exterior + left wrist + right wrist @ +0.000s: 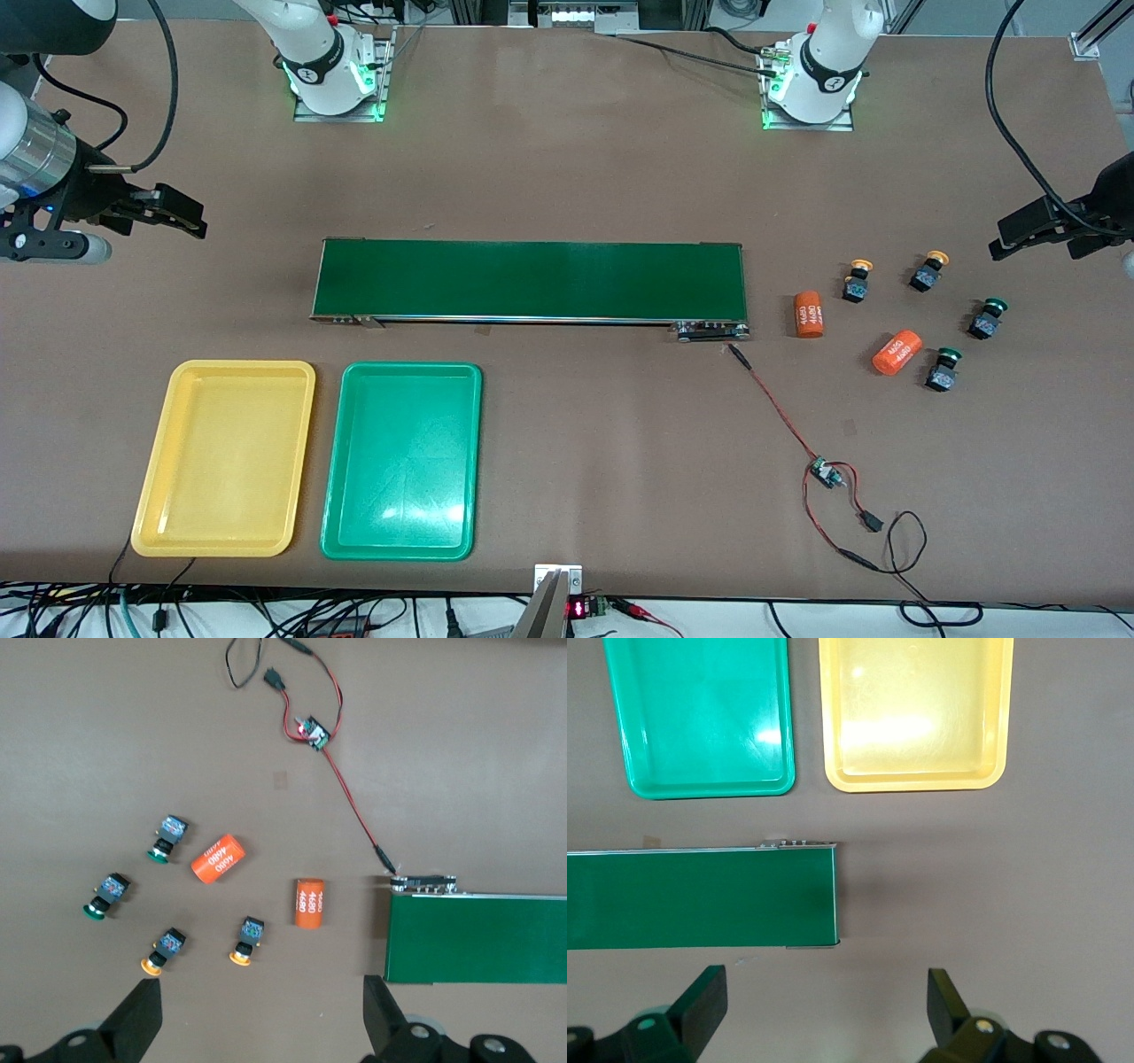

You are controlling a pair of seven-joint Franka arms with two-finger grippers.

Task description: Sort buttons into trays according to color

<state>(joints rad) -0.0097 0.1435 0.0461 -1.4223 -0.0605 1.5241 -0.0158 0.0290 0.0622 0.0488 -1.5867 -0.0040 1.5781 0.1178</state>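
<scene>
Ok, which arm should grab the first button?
Left, probably. Its gripper hangs open over the table beside the four buttons, which show in its wrist view. The right gripper, also open, waits at the trays' end.

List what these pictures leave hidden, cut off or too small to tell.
- Left gripper: front view's edge cuts off its wrist; the left wrist view shows only open fingers.
- Right gripper: its arm runs off the front view's edge.
- Conveyor: each wrist view shows one end only.
- Buttons: too small in all views to read markings.
- Circuit board on the wires: too small to identify.
- Yellow tray and green tray: cropped in the right wrist view.
</scene>
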